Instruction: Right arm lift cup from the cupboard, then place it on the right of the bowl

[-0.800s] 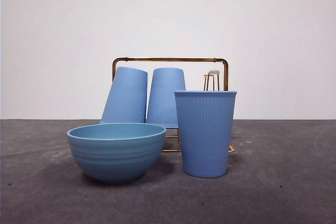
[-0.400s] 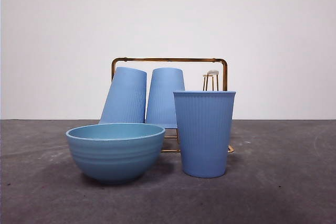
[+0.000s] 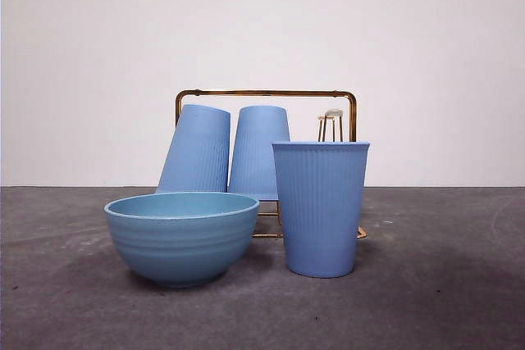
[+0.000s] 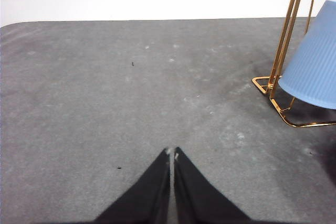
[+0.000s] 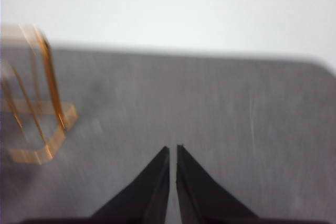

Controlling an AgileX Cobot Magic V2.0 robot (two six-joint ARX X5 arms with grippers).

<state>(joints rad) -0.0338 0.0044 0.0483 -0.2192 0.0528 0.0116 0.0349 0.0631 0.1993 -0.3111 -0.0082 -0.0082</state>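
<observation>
cup [image 3: 320,209] upright right of bowl [image 3: 182,237] | cupboard [image 3: 266,94]: 2 cups

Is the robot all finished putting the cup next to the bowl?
It looks finished. One cup stands upright on the table, right of the bowl, off the cupboard. Nothing is in hand: the right hand and left hand are shut and hold nothing. Two cups remain on the cupboard.
</observation>
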